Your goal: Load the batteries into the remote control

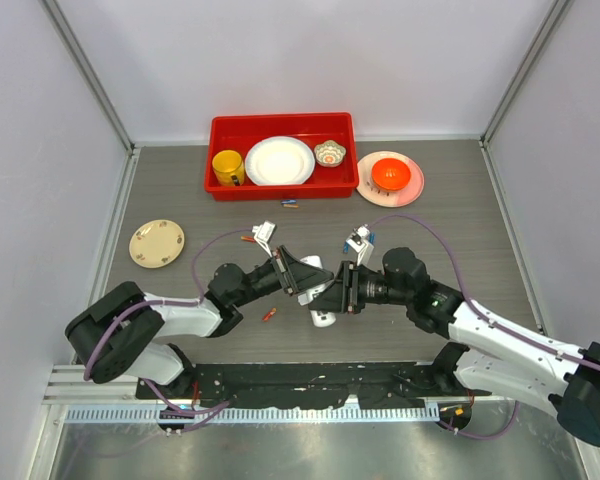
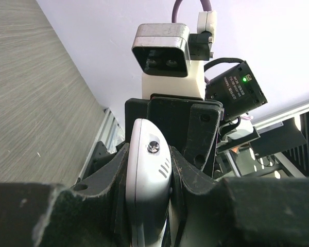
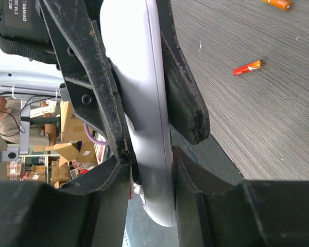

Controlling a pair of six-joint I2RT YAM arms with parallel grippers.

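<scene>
Table (image 1: 460, 220): grey.
Remote (image 1: 321, 300): long axis runs far to near.
My left gripper (image 1: 304, 278): clamps it.
My right gripper (image 1: 336, 290): is letting go of it.

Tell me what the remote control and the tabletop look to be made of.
The remote control: likely white plastic, smooth and glossy, judging by its soft highlights; its screw looks metal. The tabletop: probably matt grey laminate, given its printed-looking wood grain.

Left arm (image 1: 175, 318) and right arm (image 1: 505, 338): white shells, black joints. 2 purple cables (image 1: 208, 246). Black matte fingers (image 3: 183, 98), edges scuffed. Silver-faced wrist camera (image 2: 161, 49) on white mount.
</scene>
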